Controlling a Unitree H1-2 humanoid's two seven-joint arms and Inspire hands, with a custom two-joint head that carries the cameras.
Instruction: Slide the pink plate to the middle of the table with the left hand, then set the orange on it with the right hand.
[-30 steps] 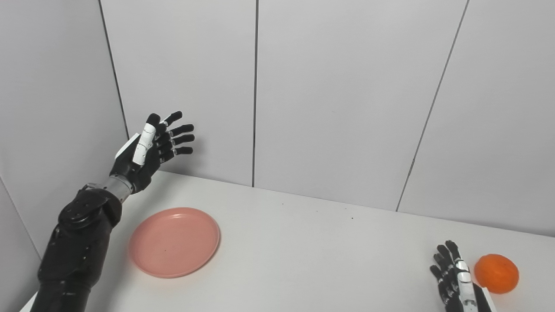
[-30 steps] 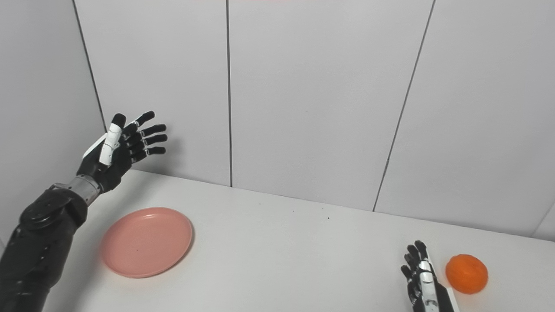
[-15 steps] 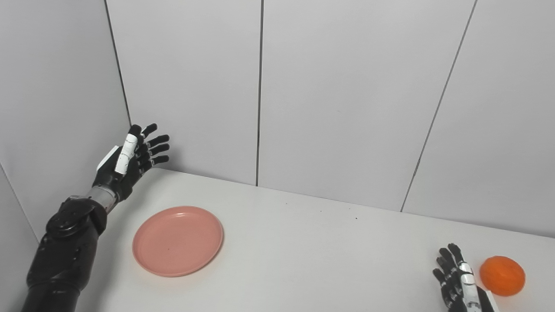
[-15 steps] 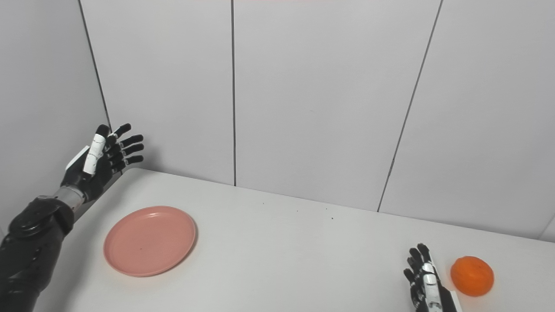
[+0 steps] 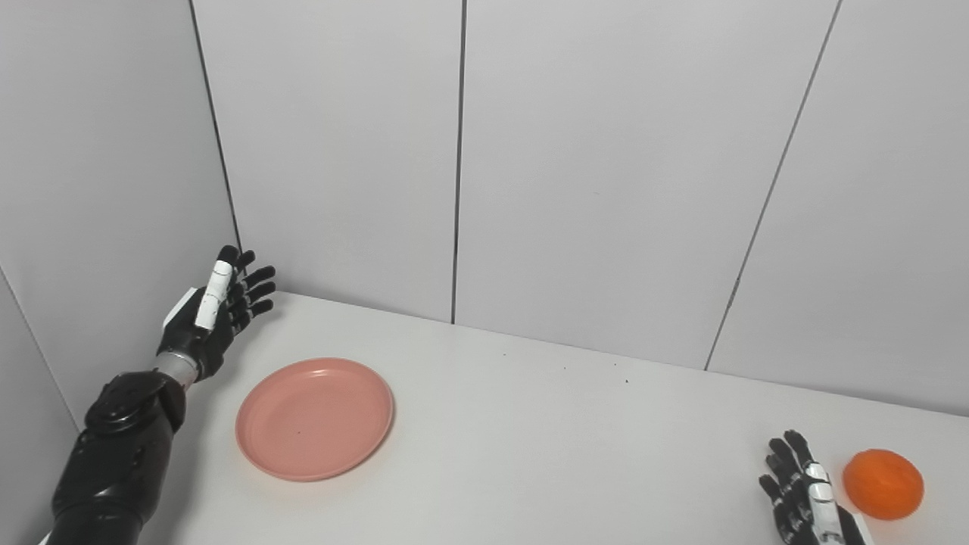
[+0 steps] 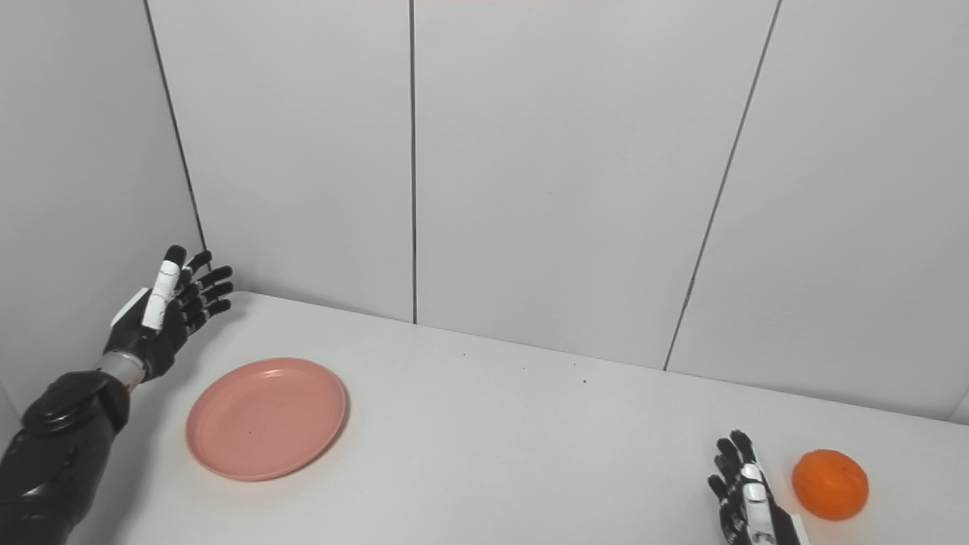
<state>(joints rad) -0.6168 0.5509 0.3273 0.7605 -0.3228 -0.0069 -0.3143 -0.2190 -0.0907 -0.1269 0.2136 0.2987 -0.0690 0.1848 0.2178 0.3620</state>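
Note:
The pink plate [image 5: 316, 418] lies flat on the left part of the white table [image 5: 545, 446]. My left hand [image 5: 216, 312] hovers open behind and to the left of it, near the corner of the walls, apart from the plate, fingers spread. The orange [image 5: 883, 484] rests on the table at the far right. My right hand [image 5: 801, 496] is open at the bottom edge just left of the orange, not touching it; its lower part is cut off by the frame.
Grey wall panels [image 5: 590, 174] close the table at the back and on the left [image 5: 91, 189]. Between the plate and the orange the tabletop shows only a few small dark specks [image 5: 564, 369].
My left hand has dropped lower and drawn left toward the wall corner, staying open. The view has shifted slightly. Plate, orange and right hand stay in place.

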